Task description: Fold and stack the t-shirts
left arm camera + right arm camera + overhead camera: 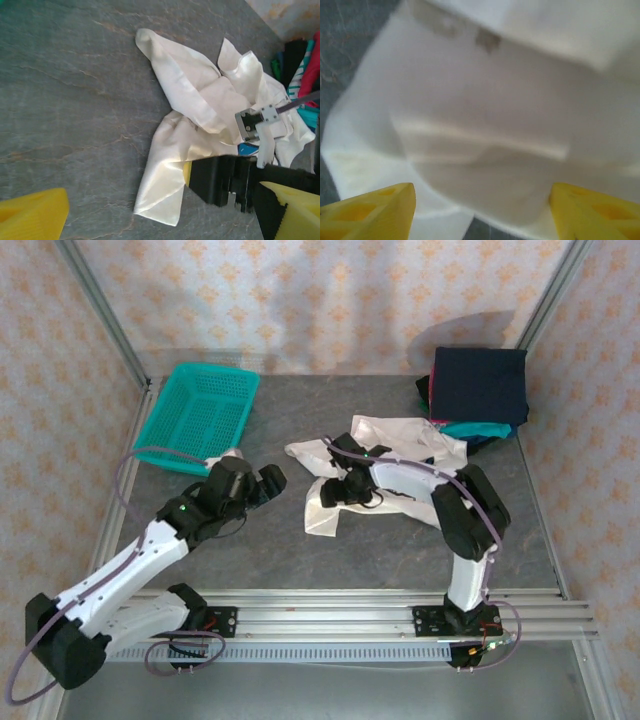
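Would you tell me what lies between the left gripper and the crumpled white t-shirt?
Bare grey table separates the left gripper from the white t-shirt, as the top view shows.

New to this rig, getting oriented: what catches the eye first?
A crumpled white t-shirt sprawls mid-table, with the right gripper low over it, jaws apart. A stack of folded shirts, navy on top, sits at the far right corner; a teal mesh basket stands far left.
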